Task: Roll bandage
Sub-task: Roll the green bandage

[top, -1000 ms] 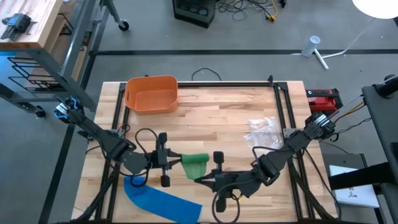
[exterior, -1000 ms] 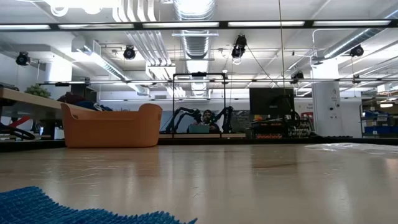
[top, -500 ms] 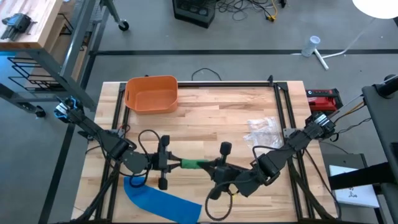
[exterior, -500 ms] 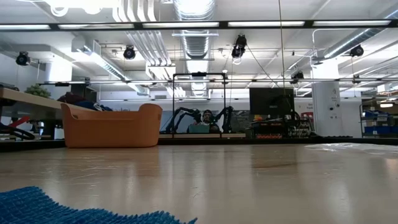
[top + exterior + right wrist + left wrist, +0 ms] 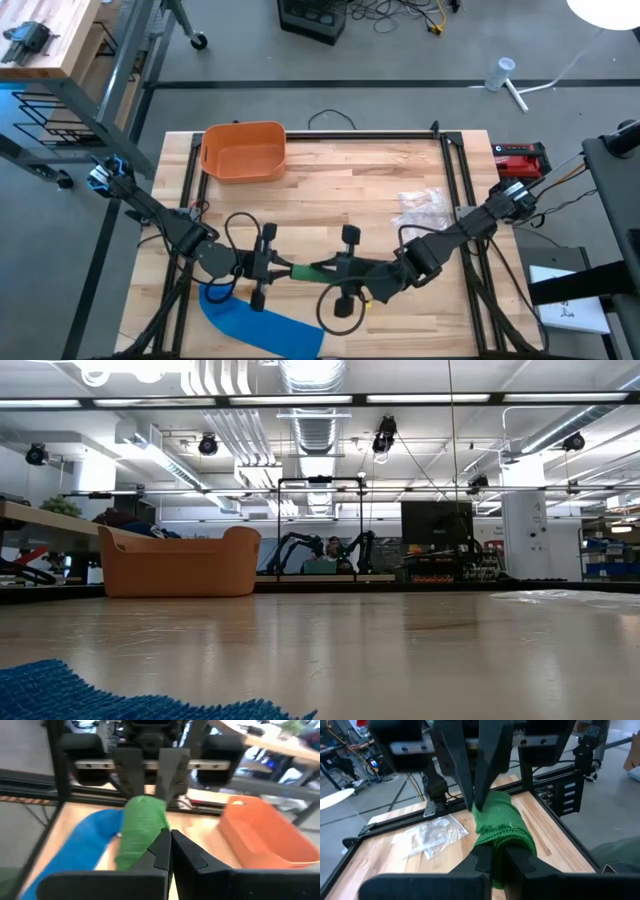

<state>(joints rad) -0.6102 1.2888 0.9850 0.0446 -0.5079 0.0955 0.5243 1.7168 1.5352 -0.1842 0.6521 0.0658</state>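
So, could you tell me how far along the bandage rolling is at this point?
Done: the green knitted bandage is off the wooden table, bunched narrow. In hand: the left gripper and right gripper are each shut on one end, facing each other. Left: it doesn't yet look like a tight roll. The blue knitted cloth lies flat, and the orange plastic bin holds nothing.
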